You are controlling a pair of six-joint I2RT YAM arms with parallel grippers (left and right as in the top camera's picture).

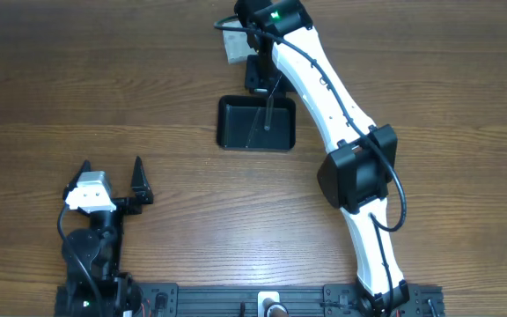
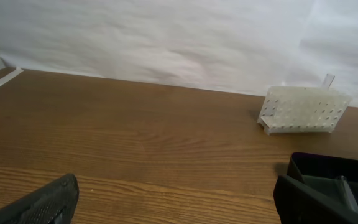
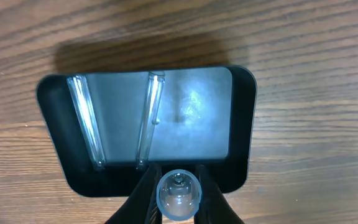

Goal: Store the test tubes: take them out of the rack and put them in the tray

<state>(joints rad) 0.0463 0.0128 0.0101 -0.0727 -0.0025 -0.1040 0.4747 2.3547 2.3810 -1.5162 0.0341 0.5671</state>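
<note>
Hand (image 1: 112, 165) of the left arm: near its base, well above the tabletop (image 1: 77, 79), fingers spread wide, nothing held. Farther out we note the black tray (image 3: 243, 118); a test tube (image 3: 84, 121) lies along one wall and a second tube (image 3: 149, 115) lies mid-tray. Right hand (image 3: 178, 177) above the tray's rim, clamped on a third tube (image 3: 179, 194). Beyond stands the white rack (image 2: 300, 109), one last tube (image 2: 329, 79) upright in it.

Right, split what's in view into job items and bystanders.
Job items: rack with one tube standing in it; tray with two tubes lying in it; right gripper shut on a third tube above the tray.
Bystanders: left gripper, open near its base; wooden table; white backdrop.
</note>
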